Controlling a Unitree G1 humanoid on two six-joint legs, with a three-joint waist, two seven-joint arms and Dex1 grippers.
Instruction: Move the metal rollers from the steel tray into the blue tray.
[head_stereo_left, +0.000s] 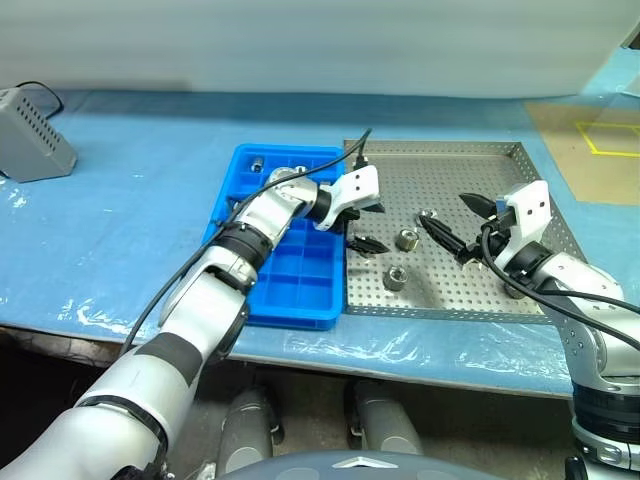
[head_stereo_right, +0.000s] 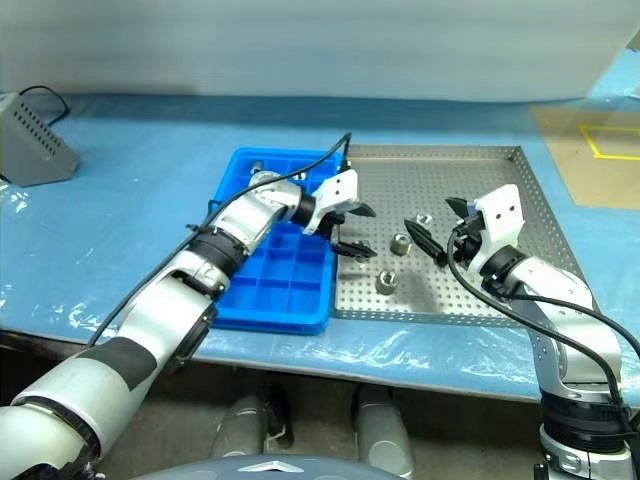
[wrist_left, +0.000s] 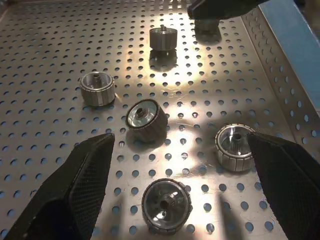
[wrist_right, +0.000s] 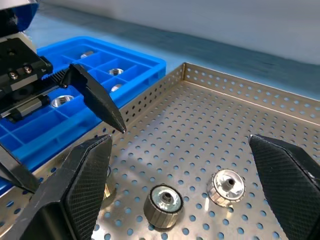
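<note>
Rollers (wrist_left: 146, 120) sat loose on the steel tray (head_stereo_left: 470, 165), clustered at its near-left part: your left wrist view counted six, some upright, one tipped on its side. At least four more already lay in the far compartments of the blue tray (head_stereo_left: 300, 290), going by the right wrist view; the nearer cells looked empty.

Your left gripper (head_stereo_left: 365, 226) hung over the seam where the two trays butt together, jaws spread wide, gripping nothing. Your right gripper (head_stereo_left: 462, 228) hovered over the tray's middle, equally wide and empty (fingertips aimed toward the left one, rollers between them).

Room: the steel tray's far half and right side were bare perforated sheet, low raised rim all round. Blue tray ran along its left edge, touching.

Rollers were short ribbed silvery cylinders with hollow centres. Steel floor was shiny, dotted with holes. Blue tray was glossy plastic, a grid of square cells. Both sat on a blue-covered table (head_stereo_left: 150, 180), a grey box (head_stereo_left: 30, 135) at its far-left corner.
</note>
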